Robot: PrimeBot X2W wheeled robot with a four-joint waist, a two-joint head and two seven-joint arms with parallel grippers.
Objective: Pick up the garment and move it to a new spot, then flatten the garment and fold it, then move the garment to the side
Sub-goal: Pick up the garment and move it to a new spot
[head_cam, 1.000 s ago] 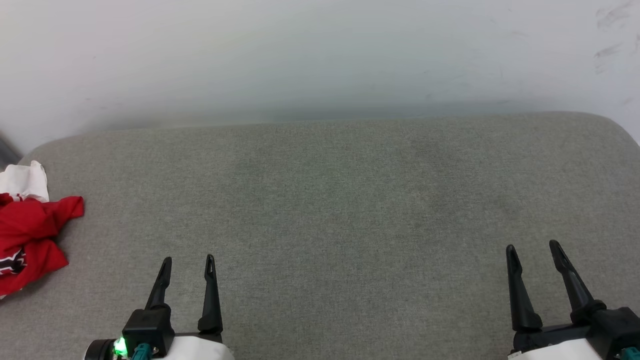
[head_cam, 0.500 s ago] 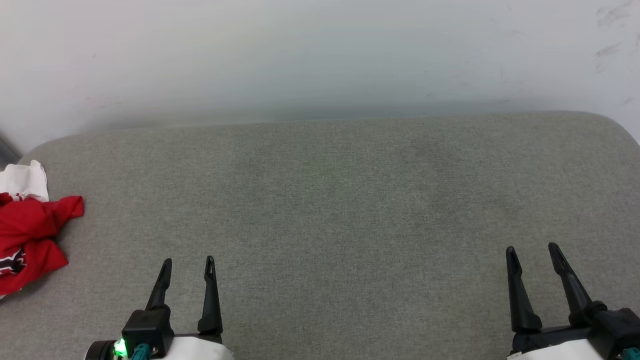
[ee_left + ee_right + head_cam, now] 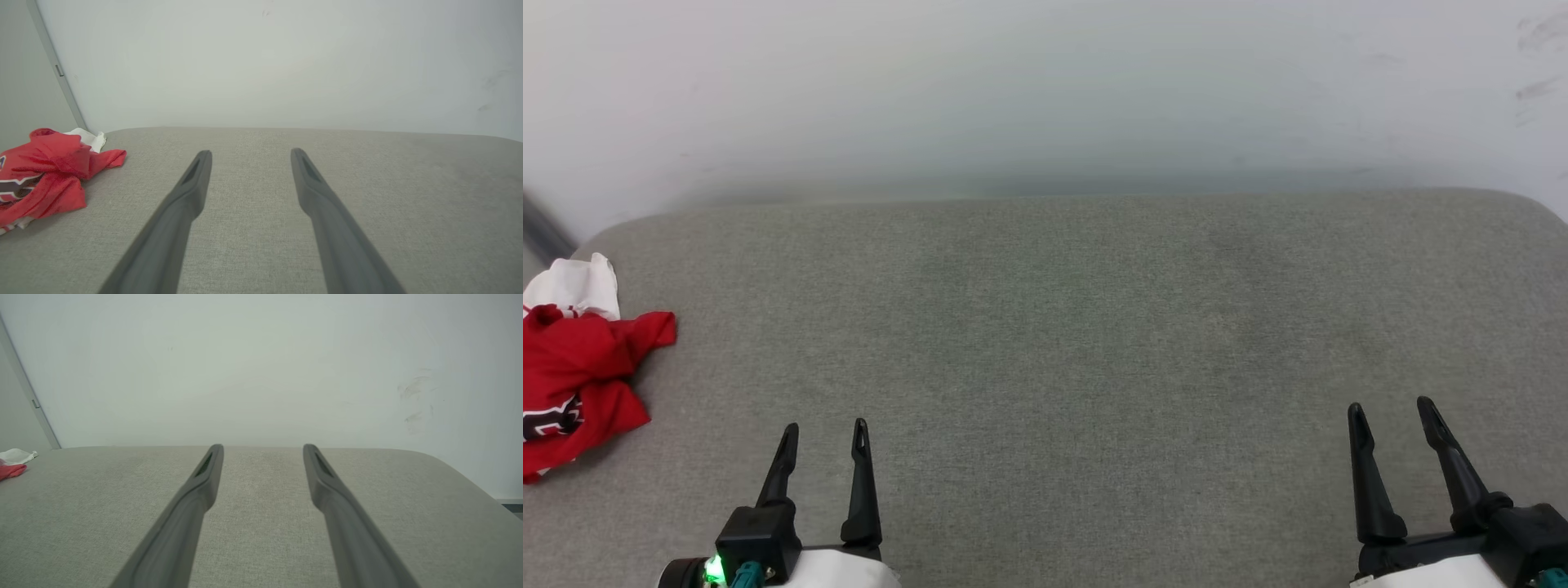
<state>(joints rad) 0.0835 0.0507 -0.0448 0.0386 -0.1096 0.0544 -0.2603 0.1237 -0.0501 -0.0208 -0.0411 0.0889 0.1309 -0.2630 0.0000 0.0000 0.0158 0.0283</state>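
The garment (image 3: 580, 376) is a crumpled heap of red cloth with a white sleeve and dark lettering, lying at the far left edge of the grey padded surface (image 3: 1062, 327). The left wrist view has the garment (image 3: 49, 175) at its left side, and the right wrist view catches a bit of the garment (image 3: 12, 465) at its left border. My left gripper (image 3: 823, 431) hovers open at the lower left, well to the right of the garment, with nothing between its fingers. My right gripper (image 3: 1390, 408) stands open at the lower right, far from the garment.
A pale wall (image 3: 1045, 90) rises right behind the grey surface. The surface has rounded far corners, one at the right (image 3: 1535, 208). A grey strip (image 3: 57, 69) runs up the wall at the left.
The whole head view has shifted slightly, so the camera turned a little left; more of the garment shows. Both grippers stay open and in the same places.
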